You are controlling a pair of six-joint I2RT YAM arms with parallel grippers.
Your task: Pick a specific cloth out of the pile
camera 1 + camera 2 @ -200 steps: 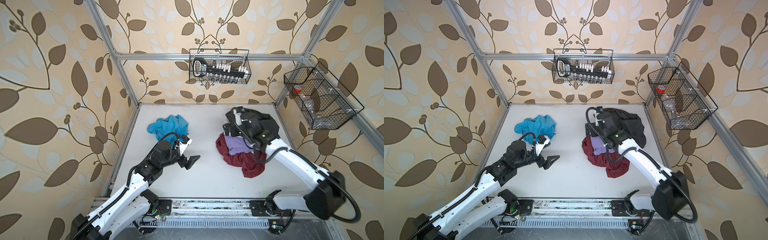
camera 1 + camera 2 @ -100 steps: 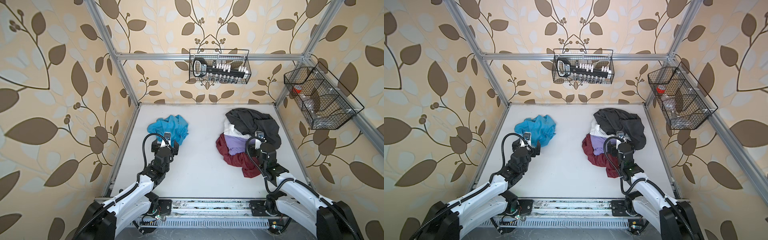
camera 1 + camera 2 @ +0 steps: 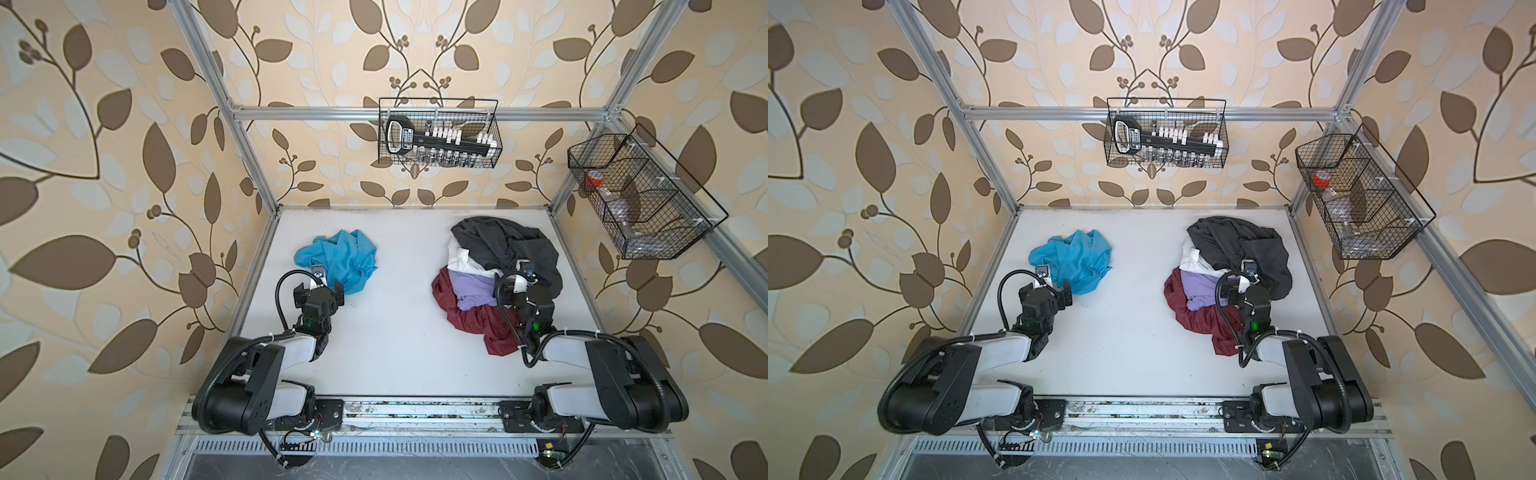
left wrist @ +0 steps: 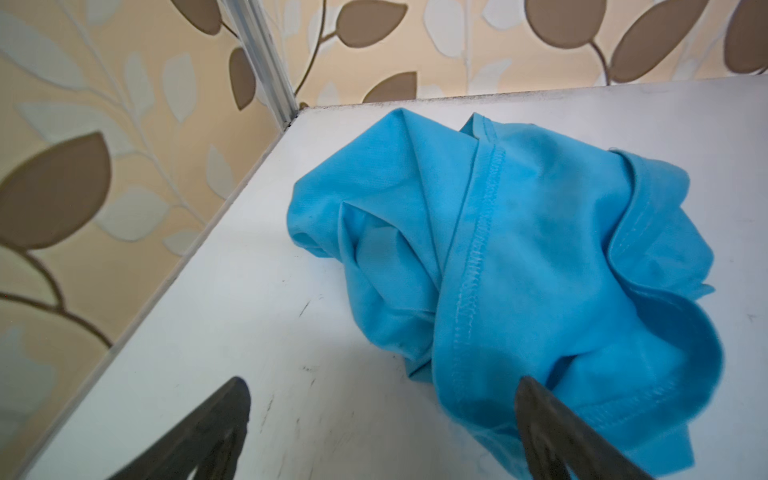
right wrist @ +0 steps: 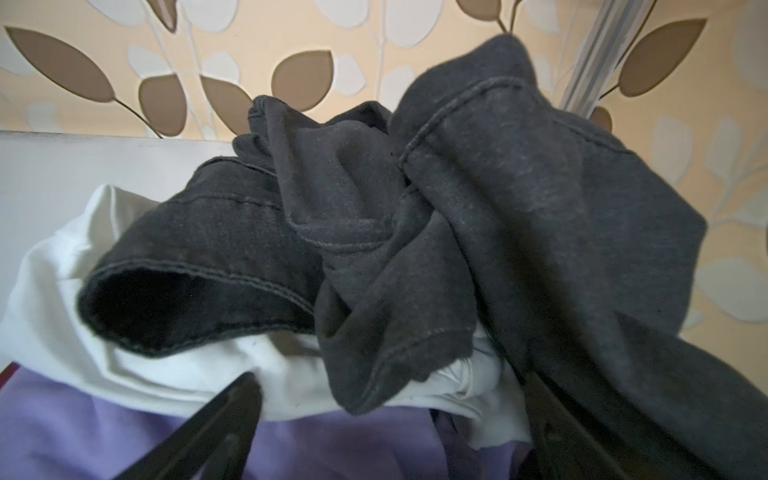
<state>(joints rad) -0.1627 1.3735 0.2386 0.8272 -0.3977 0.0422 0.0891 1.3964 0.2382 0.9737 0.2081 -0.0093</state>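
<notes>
Left wrist view | cloth [image 4: 519, 249] just beside left hand [image 4: 382, 382]

Pile [image 5: 353, 316] with dark grey garment [image 5: 498, 199] topmost

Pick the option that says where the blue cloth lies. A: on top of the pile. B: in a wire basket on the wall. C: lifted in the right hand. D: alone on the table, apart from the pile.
D: in both top views the blue cloth lies by itself on the white table, with bare surface between it and the pile.
</notes>
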